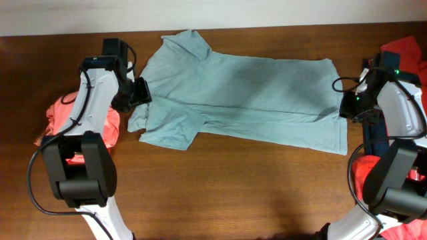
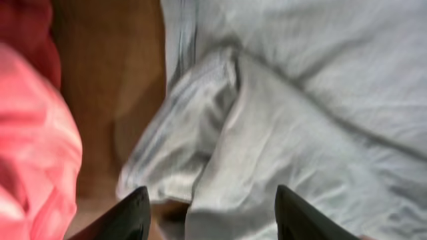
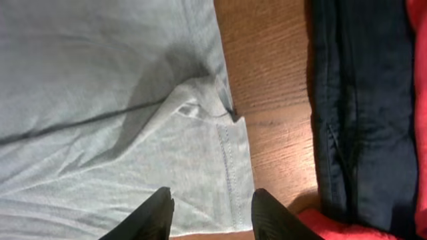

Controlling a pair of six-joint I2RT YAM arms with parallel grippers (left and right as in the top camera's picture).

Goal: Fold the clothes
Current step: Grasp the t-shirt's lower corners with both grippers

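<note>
two pairs of jaws stand parted and empty above the limp, light grey-blue shirt (image 1: 253, 90), so you should pinch its sleeve edge and bottom hem.

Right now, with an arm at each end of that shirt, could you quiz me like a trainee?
1. True or false: the grey-blue shirt lies on the wooden table.
2. The heap of clothes by the left arm is: A coral-red, B green, C yellow?
3. Fill in: the left gripper and right gripper both have jaws ____.
Key: 1 true; 2 A; 3 open.
</note>
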